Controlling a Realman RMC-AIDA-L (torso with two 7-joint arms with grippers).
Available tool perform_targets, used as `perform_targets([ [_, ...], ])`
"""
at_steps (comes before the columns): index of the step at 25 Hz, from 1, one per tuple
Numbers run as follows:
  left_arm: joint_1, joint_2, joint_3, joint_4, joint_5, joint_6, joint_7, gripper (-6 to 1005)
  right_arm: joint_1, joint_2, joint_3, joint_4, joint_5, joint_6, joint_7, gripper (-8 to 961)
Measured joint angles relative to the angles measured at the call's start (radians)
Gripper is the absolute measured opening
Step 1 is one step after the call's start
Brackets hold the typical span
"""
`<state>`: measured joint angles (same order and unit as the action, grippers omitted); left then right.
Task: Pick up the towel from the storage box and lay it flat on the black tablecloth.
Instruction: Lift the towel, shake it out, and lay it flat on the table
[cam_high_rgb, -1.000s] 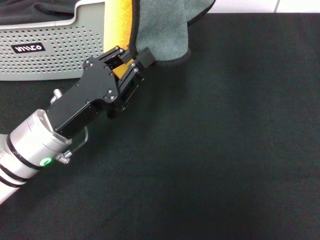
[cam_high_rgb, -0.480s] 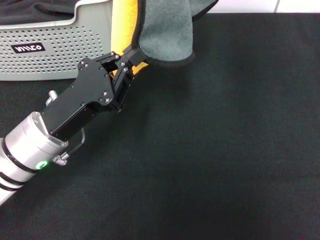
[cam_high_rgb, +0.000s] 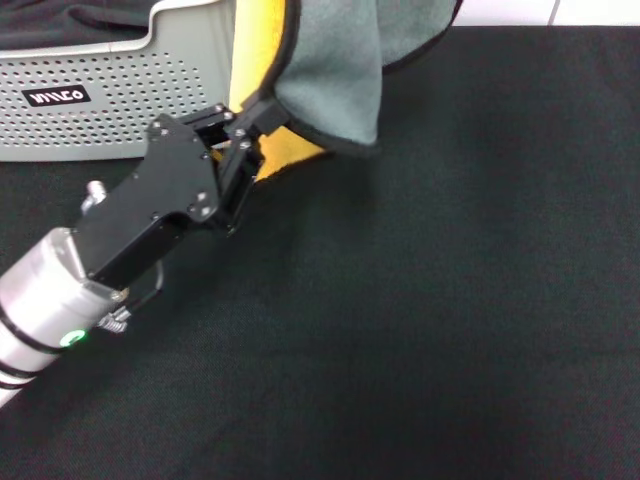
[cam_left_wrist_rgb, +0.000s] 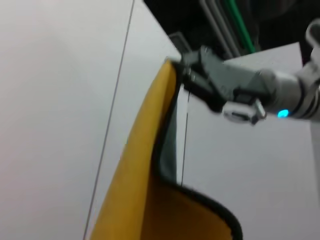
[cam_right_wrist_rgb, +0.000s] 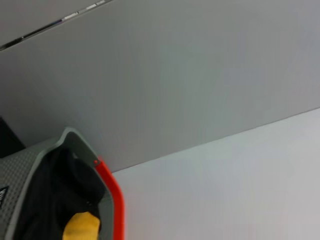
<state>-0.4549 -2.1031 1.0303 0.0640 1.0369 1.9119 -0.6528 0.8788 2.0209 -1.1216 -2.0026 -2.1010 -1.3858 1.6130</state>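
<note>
Left hand (cam_high_rgb: 243, 125) was clamped on the towel's (cam_high_rgb: 330, 70) black-edged lower hem, beside the storage box (cam_high_rgb: 110, 95). Towel hung above the hand, grey face toward me, over the black tablecloth (cam_high_rgb: 430, 320). Right hand: gripping the towel's top.

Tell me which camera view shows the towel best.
The head view: the towel hangs over the black tablecloth, both faces visible, its edge pinched by the left end effector. The left wrist view shows mostly its yellow face, another end effector gripping the top. The right wrist view shows only a yellow scrap.
</note>
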Motion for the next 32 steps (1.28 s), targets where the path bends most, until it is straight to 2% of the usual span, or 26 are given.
perform_targets([
  [5,0.061,0.013,-0.005,0.098,-0.011,0.079,-0.080,4,-0.087,0.002,-0.022,-0.034,0.018,0.000,0.063,1],
  [9,0.147,0.024,-0.007,0.270,-0.023,0.089,-0.232,4,-0.159,0.001,-0.030,-0.036,0.044,-0.014,0.123,1],
  [16,0.228,0.066,-0.004,0.495,-0.033,0.100,-0.512,4,-0.276,0.000,-0.023,-0.038,0.165,-0.078,0.214,2],
  [25,0.311,0.140,-0.002,0.589,0.011,0.116,-0.731,4,-0.408,-0.003,0.025,-0.040,0.390,-0.199,0.236,2],
  [29,0.324,0.156,-0.003,0.604,0.029,0.118,-0.790,4,-0.484,-0.004,0.066,-0.040,0.485,-0.269,0.237,2],
  [32,0.334,0.156,0.003,0.665,0.057,0.119,-0.826,4,-0.555,-0.002,0.095,-0.040,0.549,-0.328,0.239,1],
])
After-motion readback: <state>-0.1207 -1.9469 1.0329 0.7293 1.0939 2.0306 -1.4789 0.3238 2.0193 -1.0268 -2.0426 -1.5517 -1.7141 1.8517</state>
